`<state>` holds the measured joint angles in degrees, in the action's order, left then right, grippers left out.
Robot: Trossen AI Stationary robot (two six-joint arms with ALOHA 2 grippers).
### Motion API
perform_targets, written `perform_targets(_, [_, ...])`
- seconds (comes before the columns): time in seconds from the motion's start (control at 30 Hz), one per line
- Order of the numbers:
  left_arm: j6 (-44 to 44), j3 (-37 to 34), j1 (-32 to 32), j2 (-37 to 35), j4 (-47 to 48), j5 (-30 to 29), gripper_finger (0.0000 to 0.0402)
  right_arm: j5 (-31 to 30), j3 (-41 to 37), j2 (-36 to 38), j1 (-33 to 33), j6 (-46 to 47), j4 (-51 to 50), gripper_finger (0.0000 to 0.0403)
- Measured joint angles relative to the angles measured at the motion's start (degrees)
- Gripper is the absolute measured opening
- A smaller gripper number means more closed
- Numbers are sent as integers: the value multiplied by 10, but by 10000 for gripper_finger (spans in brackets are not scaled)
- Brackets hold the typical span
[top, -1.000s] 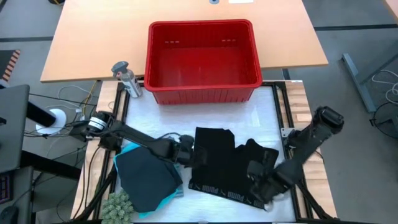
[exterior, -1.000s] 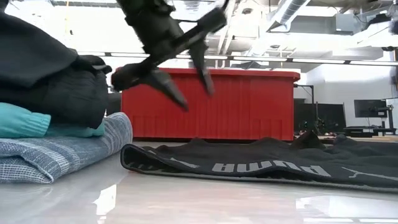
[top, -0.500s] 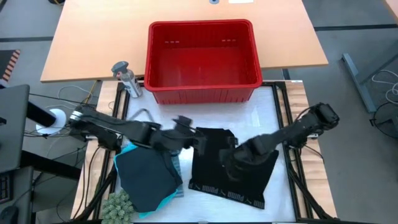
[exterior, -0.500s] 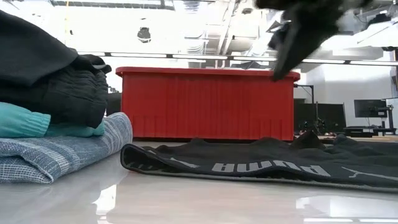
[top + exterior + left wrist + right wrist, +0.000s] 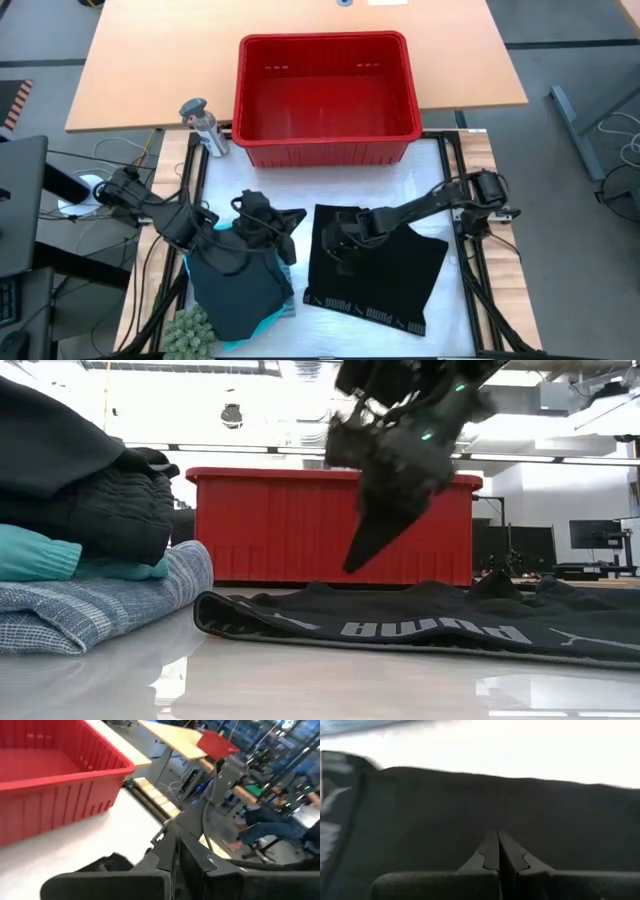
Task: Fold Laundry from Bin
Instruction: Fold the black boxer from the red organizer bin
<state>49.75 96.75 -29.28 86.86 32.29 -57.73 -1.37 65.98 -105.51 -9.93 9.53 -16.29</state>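
A black garment with white lettering lies spread flat on the white table top. Left of it lies a stack of laundry: a blue-grey striped piece at the bottom, a turquoise one on it and black ones on top. The red bin stands at the far edge. My left gripper hovers shut over the stack's far right corner. My right gripper is shut too, and hangs slanting just above the black garment's left part.
A small grey bottle stands left of the bin. A green bushy thing sits at the near left corner. A wooden table lies behind the bin. Bare white table top shows between the bin and the garments.
My left gripper has drawn back from the black garment's left edge toward the table's left, over the stack, and has shut. My right gripper has swung from the garment's near right corner across it toward the left and far side, and has shut. The garment lies still.
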Motion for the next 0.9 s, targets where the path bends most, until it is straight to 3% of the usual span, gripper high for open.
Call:
perform_targets(0.23, [52, -12, -4, 1, 39, 2, 1, 33, 21, -53, 57, -23, -2, 16])
perform_targets(0.47, [68, -14, -4, 1, 67, 5, 0, 9, 24, -68, 123, -13, -25, 16])
perform_targets(0.73, [64, -14, -4, 1, 100, 4, 0, -77, 23, -46, 248, 142, -142, 16])
perform_targets(0.9, [56, -14, -4, 1, 139, 6, 0, -83, 17, 2, 298, 190, -192, 16])
